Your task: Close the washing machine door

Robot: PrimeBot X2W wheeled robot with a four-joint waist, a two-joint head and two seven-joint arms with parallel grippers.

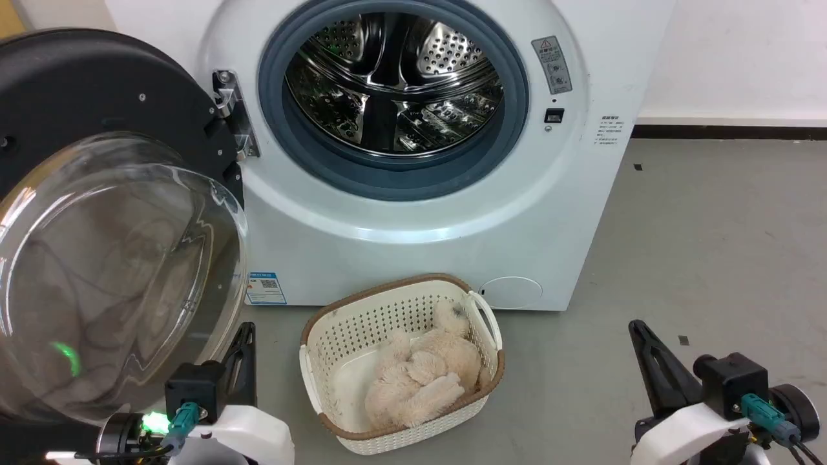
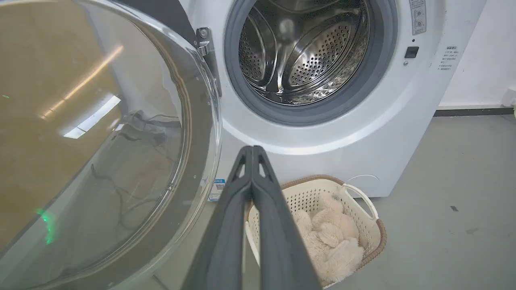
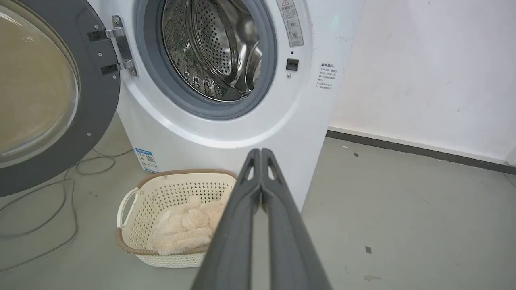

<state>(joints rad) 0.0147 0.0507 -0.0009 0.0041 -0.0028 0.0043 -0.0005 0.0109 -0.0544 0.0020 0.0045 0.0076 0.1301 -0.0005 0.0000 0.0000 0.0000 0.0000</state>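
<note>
You are facing the washing machine door (image 1: 110, 226), which is hanging wide open on its hinge (image 1: 232, 116) at the left of the washing machine (image 1: 400, 232), with its glass bowl bulging toward you. Your left gripper (image 2: 252, 150) is sitting near, just right of the door's lower edge, its two fingers pressed together on nothing. Whether it is touching the rim, you cannot tell. Your right gripper (image 3: 261, 151) is hovering well apart at the near right, fingers likewise together and empty. A basket (image 1: 387, 284) holding a plush toy (image 1: 420, 378) is standing just in front of the machine, between the grippers. Bare floor (image 1: 711, 245) is lying open to the right, and cables (image 3: 60, 193) are trailing on the floor under the door.
</note>
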